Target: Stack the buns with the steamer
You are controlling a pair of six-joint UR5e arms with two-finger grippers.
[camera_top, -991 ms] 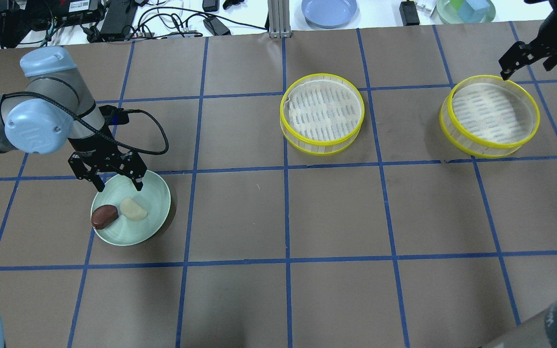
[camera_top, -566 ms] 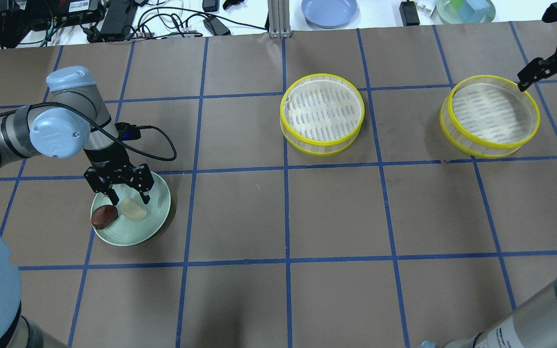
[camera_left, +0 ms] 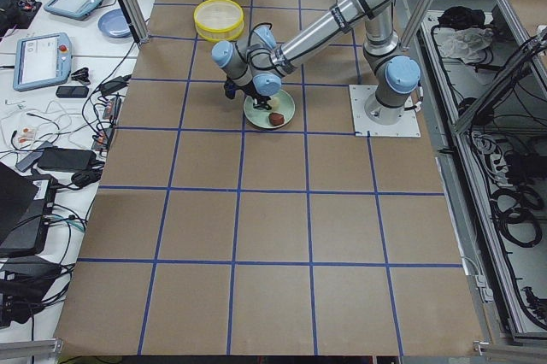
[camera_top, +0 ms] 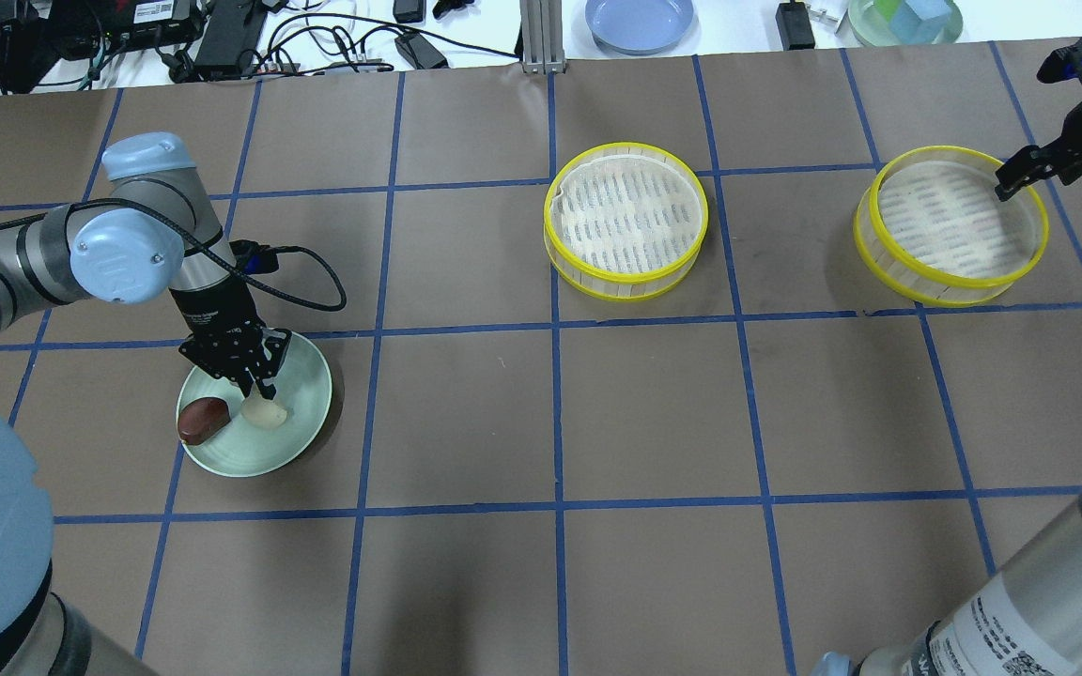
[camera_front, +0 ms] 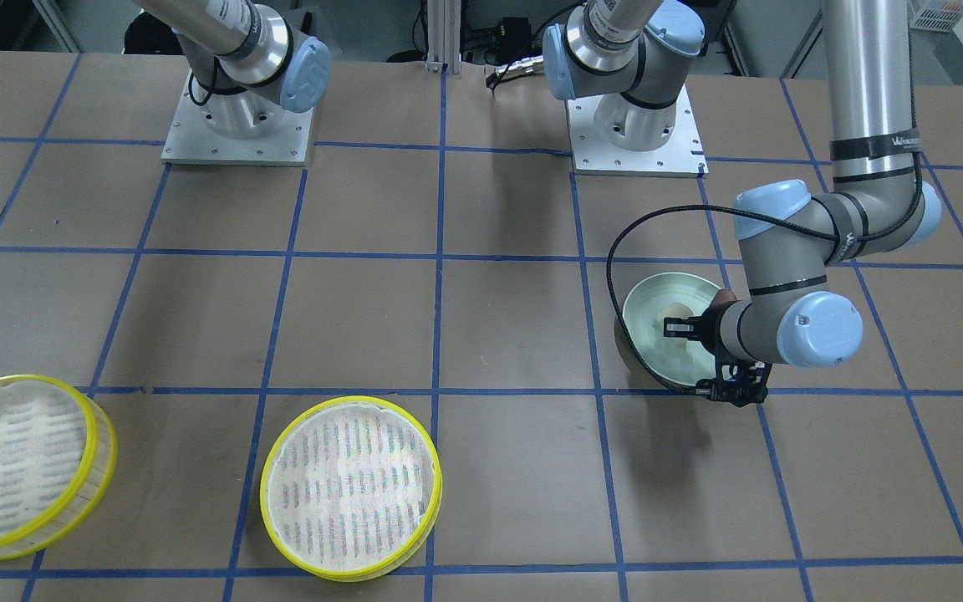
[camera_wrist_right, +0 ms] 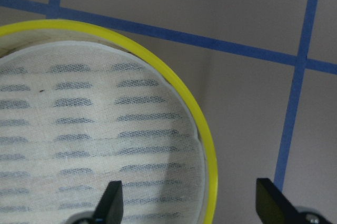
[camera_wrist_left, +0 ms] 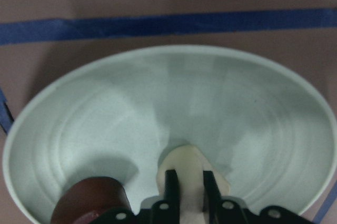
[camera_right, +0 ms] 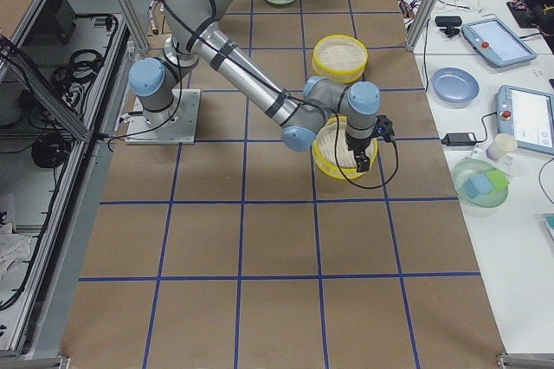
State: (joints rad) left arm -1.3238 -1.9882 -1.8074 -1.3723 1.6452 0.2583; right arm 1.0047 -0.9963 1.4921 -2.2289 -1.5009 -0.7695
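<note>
- Currently, left tool [camera_wrist_left: 189, 182]: fingers pressed in on the cream bun [camera_wrist_left: 181, 163], pinching it where it lies on the pale green plate [camera_top: 301, 376].
- Same plate: brown bun [camera_top: 203, 419], just beside the cream bun.
- Far side: right tool [camera_wrist_right: 189, 192], spread wide, straddling the yellow rim of the right steamer tray [camera_top: 945, 221].
- Middle of the table [camera_top: 654, 413]: second steamer tray [camera_top: 626, 219], well apart from the plate.

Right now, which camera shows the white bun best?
The left wrist-mounted view: the white bun sits close up between the left gripper's fingers on the green plate. Overhead shows it small, half under the gripper; front-facing, a sliver; the side views, barely a speck; the right wrist, nothing.
</note>
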